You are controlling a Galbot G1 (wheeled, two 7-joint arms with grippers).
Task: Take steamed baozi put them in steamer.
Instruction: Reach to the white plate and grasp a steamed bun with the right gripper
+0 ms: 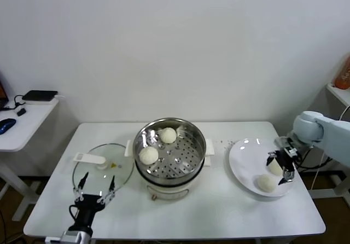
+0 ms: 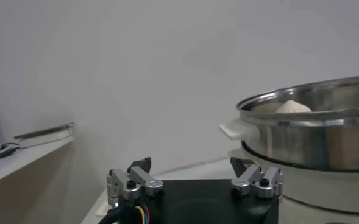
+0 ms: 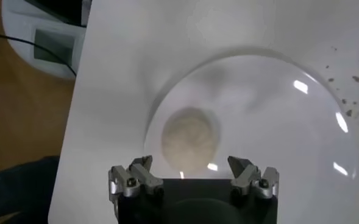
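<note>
Overhead, I see my right gripper point(image 1: 280, 166) over the white plate point(image 1: 243, 154) on the table's point(image 1: 219, 211) right side, with one bun point(image 1: 274, 167) between its spread fingers and a second bun point(image 1: 266, 183) just nearer on the plate. Whether the fingers actually press the first bun I cannot tell. My right wrist camera shows only one bun point(image 3: 189, 138) on the plate point(image 3: 277, 115) ahead of the open fingertips point(image 3: 141, 164), untouched.

Two more buns point(image 1: 168, 135) point(image 1: 148, 155) sit in the steamer point(image 1: 188, 156) at the table's middle; the left wrist camera catches only the top of one point(image 2: 294, 107) above the steamer's rim point(image 2: 307, 100).

My left gripper point(image 1: 94, 188) waits at the near left, fingers open and empty, hovering by the glass lid point(image 1: 117, 170) lying flat there.
</note>
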